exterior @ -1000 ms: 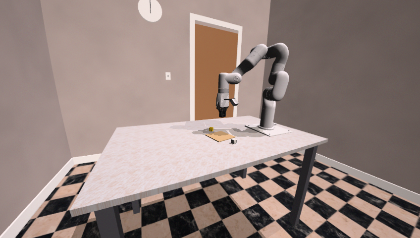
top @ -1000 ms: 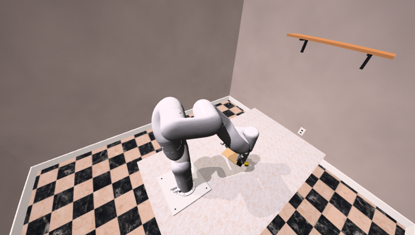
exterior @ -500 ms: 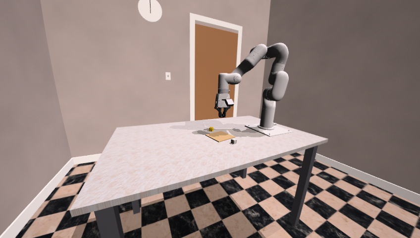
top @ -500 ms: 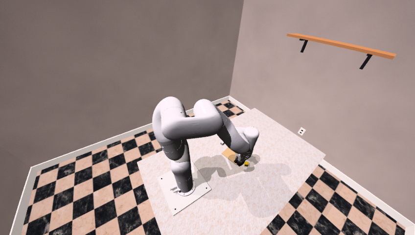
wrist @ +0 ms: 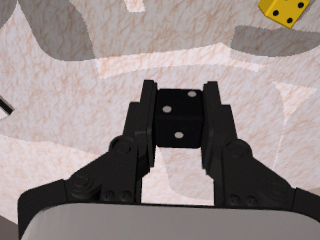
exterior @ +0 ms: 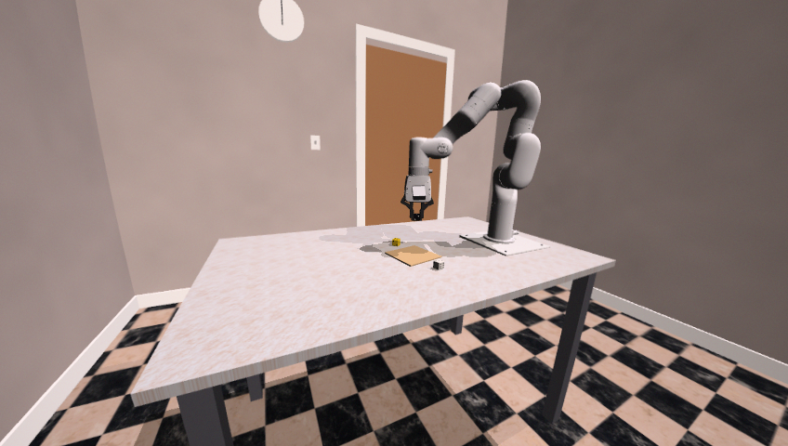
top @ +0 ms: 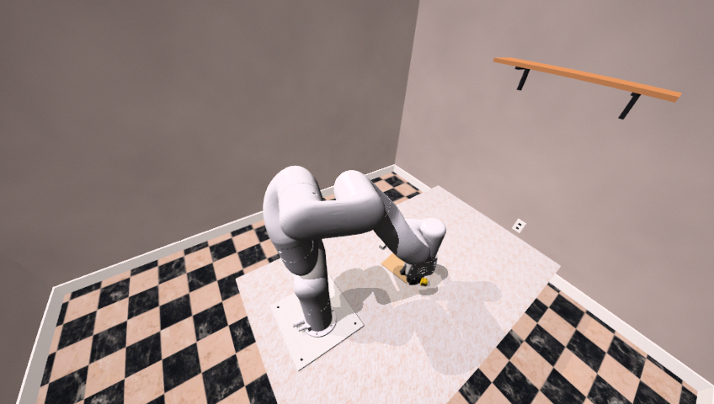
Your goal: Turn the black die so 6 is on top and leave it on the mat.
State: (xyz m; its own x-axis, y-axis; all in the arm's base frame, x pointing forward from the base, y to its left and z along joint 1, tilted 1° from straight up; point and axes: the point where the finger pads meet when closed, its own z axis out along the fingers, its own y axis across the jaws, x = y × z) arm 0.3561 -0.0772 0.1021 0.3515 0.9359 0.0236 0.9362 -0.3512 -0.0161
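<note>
Currently, your arm is arching out from its base, its wrist pointing down and its gripper hanging above the table, inside its edges. You are gripping the black die between both fingers, holding it in the air. Below, the tan mat is lying flat, the yellow die sitting near one corner, off it.

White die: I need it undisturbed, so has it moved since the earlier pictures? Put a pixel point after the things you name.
No, the white die (top: pixel 382 246) (exterior: pixel 438 265) sits in the same place beside the mat's (top: pixel 394 262) (exterior: pixel 413 255) right corner in the exterior view.
</note>
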